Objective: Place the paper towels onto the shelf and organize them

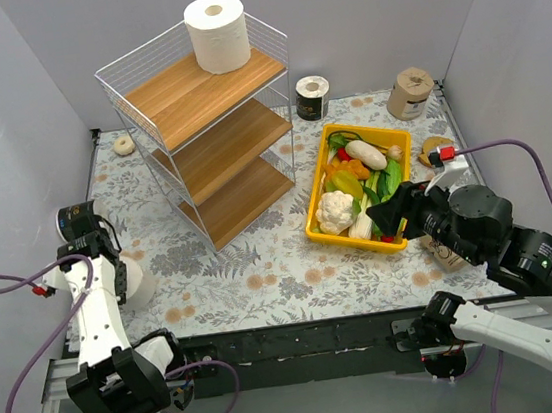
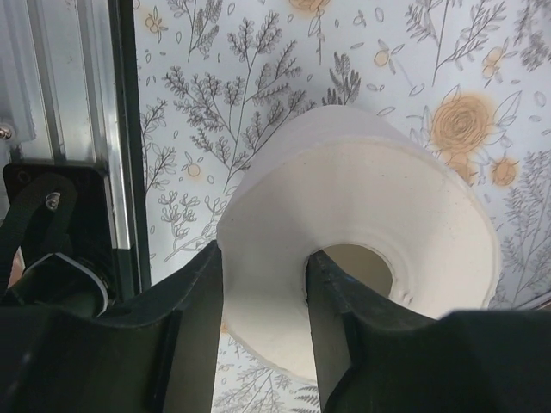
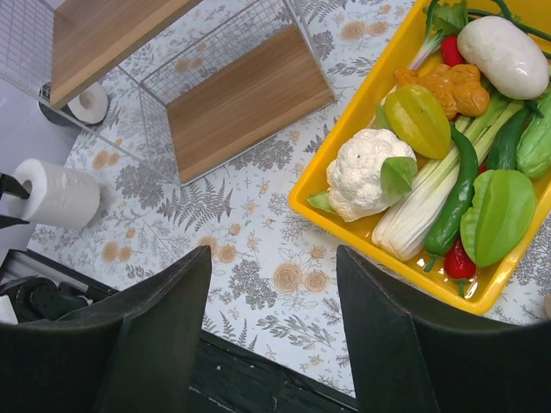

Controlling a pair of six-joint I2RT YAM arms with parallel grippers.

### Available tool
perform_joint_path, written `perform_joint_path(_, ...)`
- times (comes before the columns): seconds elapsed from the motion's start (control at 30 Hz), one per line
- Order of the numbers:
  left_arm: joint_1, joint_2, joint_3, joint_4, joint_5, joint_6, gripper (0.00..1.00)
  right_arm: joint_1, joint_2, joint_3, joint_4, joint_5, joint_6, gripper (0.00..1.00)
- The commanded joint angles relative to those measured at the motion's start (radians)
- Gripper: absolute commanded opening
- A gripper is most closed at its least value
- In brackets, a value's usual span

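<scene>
My left gripper (image 2: 263, 318) is shut on a big white paper towel roll (image 2: 370, 206): one finger sits in its hollow core, the other outside its wall. From above, this roll (image 1: 137, 281) lies at the table's left edge, mostly hidden by my left gripper (image 1: 121, 271). It also shows in the right wrist view (image 3: 56, 194). The other big white roll (image 1: 216, 32) stands on the top board of the shelf (image 1: 208, 124). A black-wrapped roll (image 1: 312, 98) and a tan-wrapped roll (image 1: 409, 92) stand at the back. Another black-wrapped roll (image 1: 78, 219) sits by the left arm. My right gripper (image 3: 274, 327) is open and empty above the table.
A yellow bin (image 1: 320, 223) of toy vegetables sits right of the shelf, just ahead of my right gripper (image 1: 383, 215). A small beige ring (image 1: 124, 144) lies at the back left. A tan object (image 1: 437, 145) lies right of the bin. Grey walls close in three sides.
</scene>
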Motion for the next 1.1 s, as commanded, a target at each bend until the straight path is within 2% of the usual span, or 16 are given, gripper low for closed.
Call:
perform_joint_path(0.0, 0.005, 0.001, 0.072, -0.022, 0.081, 0.061, 0.0, -0.001, -0.003, -0.02, 0.063, -0.033, -0.01, 0.68)
perform_joint_path(0.07, 0.003, -0.02, 0.072, 0.008, 0.175, 0.141, 0.0, -0.003, -0.018, -0.029, 0.062, -0.044, -0.006, 0.68)
perform_joint_path(0.2, -0.012, -0.1, 0.068, 0.007, 0.279, 0.24, 0.0, -0.001, -0.03, -0.017, 0.06, -0.05, -0.011, 0.68)
perform_joint_path(0.3, -0.095, -0.115, 0.047, -0.01, 0.271, 0.278, 0.0, -0.001, -0.027, 0.02, 0.048, -0.049, -0.02, 0.68)
perform_joint_path(0.43, -0.159, -0.163, -0.012, 0.034, 0.375, 0.335, 0.0, -0.003, -0.027, 0.037, 0.051, -0.05, -0.025, 0.68)
perform_joint_path(0.67, -0.303, -0.233, -0.027, 0.064, 0.472, 0.438, 0.0, -0.003, -0.02, 0.051, 0.039, -0.069, -0.031, 0.68)
perform_joint_path(0.77, -0.348, -0.284, -0.032, 0.077, 0.568, 0.489, 0.0, -0.003, -0.033, 0.048, 0.049, -0.069, -0.029, 0.68)
perform_joint_path(0.93, -0.396, -0.377, 0.005, 0.061, 0.728, 0.522, 0.0, -0.003, -0.05, 0.052, 0.049, -0.07, -0.029, 0.68)
perform_joint_path(1.07, -0.416, -0.379, 0.086, 0.01, 0.736, 0.558, 0.0, -0.003, -0.056, 0.052, 0.049, -0.072, -0.029, 0.68)
